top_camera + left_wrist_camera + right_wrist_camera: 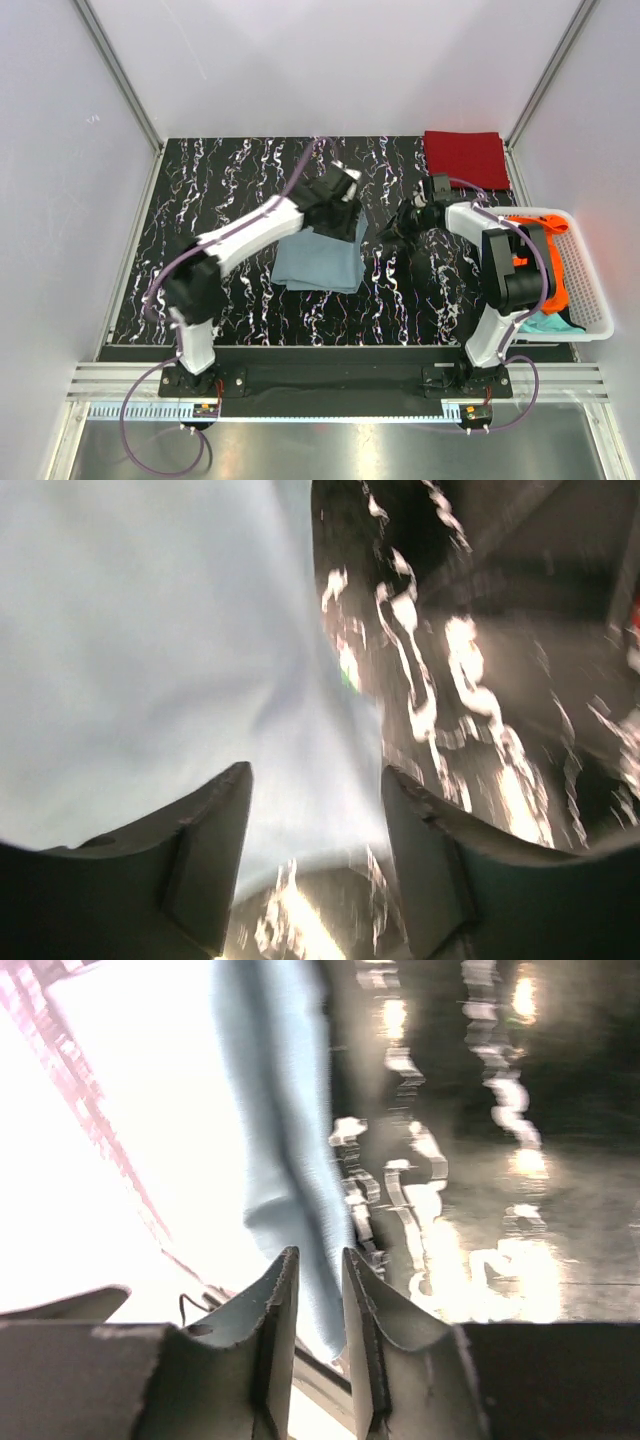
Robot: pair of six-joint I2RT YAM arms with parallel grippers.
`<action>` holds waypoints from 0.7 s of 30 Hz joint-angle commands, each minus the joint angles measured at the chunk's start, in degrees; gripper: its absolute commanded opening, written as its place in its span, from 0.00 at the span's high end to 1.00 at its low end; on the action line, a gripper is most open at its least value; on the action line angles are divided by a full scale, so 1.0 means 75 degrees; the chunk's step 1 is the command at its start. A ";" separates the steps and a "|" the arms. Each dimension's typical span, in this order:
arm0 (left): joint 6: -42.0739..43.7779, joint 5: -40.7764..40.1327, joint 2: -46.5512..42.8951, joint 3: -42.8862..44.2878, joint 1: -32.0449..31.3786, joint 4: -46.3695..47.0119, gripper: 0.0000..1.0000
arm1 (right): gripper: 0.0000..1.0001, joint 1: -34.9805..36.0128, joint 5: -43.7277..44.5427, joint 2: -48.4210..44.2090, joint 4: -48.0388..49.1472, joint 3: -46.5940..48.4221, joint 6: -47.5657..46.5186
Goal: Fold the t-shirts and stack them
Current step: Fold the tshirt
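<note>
Grey-blue t-shirt [318, 262] lies mid-table; left gripper [315, 780] spread wide over its far right edge. Right gripper [318, 1258] narrow, just right of it, grip on cloth unclear.

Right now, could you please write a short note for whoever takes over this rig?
Left fingers open over the grey-blue shirt, mid-table.
Right fingers nearly closed at its right edge; grip unclear.
Done: dark red shirt folded at the far right corner.
To do: finish the grey-blue one, fold the orange shirt and teal shirt lying in the white basket, stack all.
</note>
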 commanded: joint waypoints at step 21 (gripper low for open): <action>-0.0089 0.4220 -0.2870 -0.5935 0.2920 0.3751 0.59 | 0.72 0.1963 -0.1577 0.0620 -0.0627 0.0575 -0.0696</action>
